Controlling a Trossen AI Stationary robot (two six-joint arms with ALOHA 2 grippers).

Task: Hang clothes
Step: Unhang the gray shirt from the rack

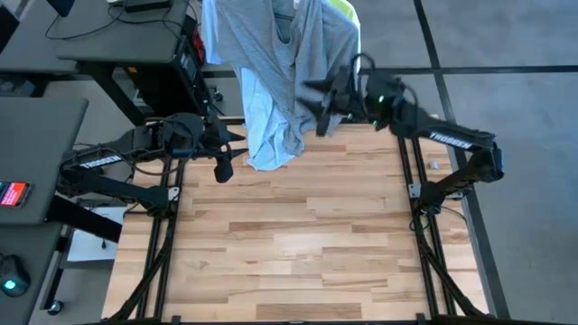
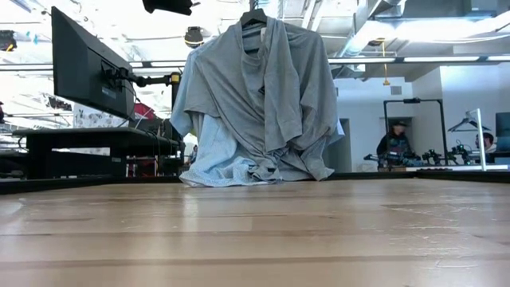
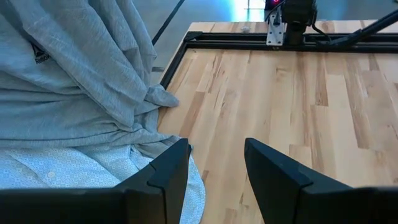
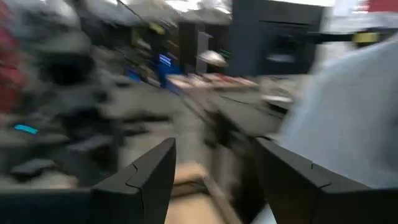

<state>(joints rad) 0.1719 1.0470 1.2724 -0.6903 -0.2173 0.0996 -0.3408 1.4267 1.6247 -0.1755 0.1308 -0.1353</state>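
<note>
You get the desk (image 1: 289,244) from straight overhead and level from its surface; both views share the hanging grey T-shirt (image 2: 263,96) (wrist cameras sit close).

Grey floor (image 1: 524,135), black desk (image 1: 135,36) beside

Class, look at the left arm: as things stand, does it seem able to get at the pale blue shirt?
Probably yes. The left gripper is open and empty, hovering beside the pale blue shirt, whose hem lies on the table under the grey T-shirt. Nothing stands between them.
</note>
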